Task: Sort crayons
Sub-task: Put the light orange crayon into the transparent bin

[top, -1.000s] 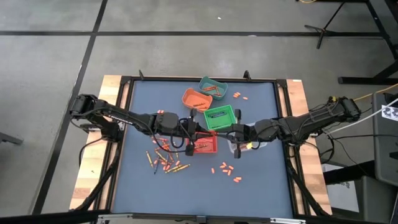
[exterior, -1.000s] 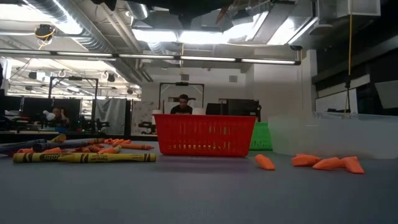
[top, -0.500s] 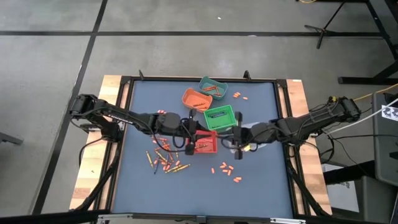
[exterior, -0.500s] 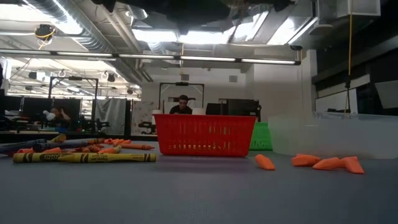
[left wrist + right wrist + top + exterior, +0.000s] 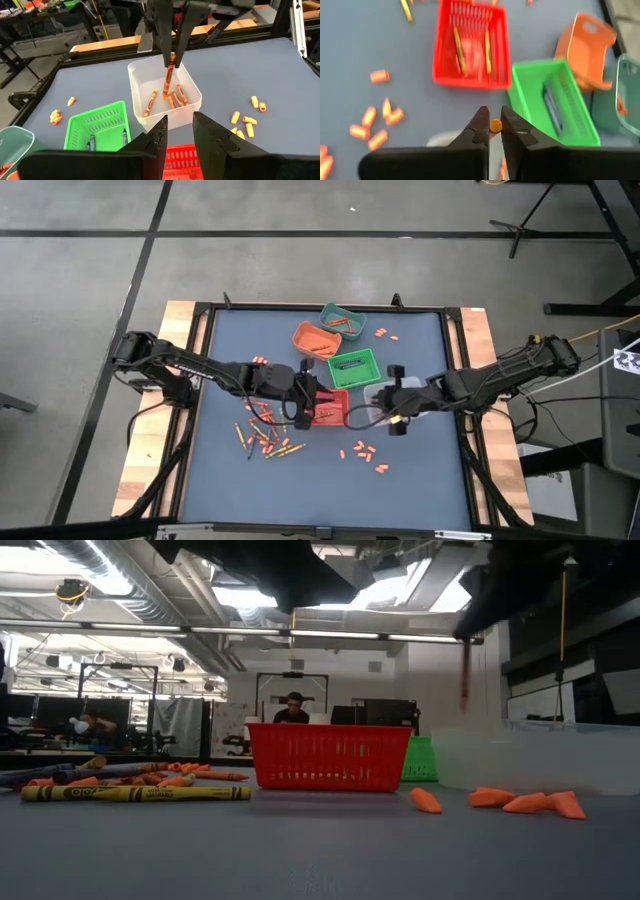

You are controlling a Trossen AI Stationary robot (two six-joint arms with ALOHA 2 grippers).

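My right gripper (image 5: 171, 52) is shut on an orange crayon (image 5: 169, 77) that hangs above a clear bin (image 5: 137, 85) holding several orange crayons. The same crayon (image 5: 465, 680) shows in the low view. My left gripper (image 5: 180, 131) stands open with nothing between its fingers, above the red bin (image 5: 332, 410), in which two crayons (image 5: 460, 47) lie. Loose crayons (image 5: 262, 437) lie in a heap on the blue mat at the near left. Short orange stubs (image 5: 363, 452) lie near the middle. My right gripper pinches the orange crayon's upper end (image 5: 495, 125) between its two fingertips. The fingers come from above, slanting down. The crayon hangs upright below them, lifted clear, over the clear bin.
A green bin (image 5: 353, 366), an orange bin (image 5: 315, 340) and a teal bin (image 5: 342, 320) stand toward the far edge. More stubs (image 5: 385, 333) lie at the far right. The table has a raised black frame (image 5: 452, 360). A person sits in the room beyond.
My right gripper has tipped downward and sunk, so the crayon now hangs upright over the clear bin and shows in the low view. My left gripper has tipped down a little above the red bin.
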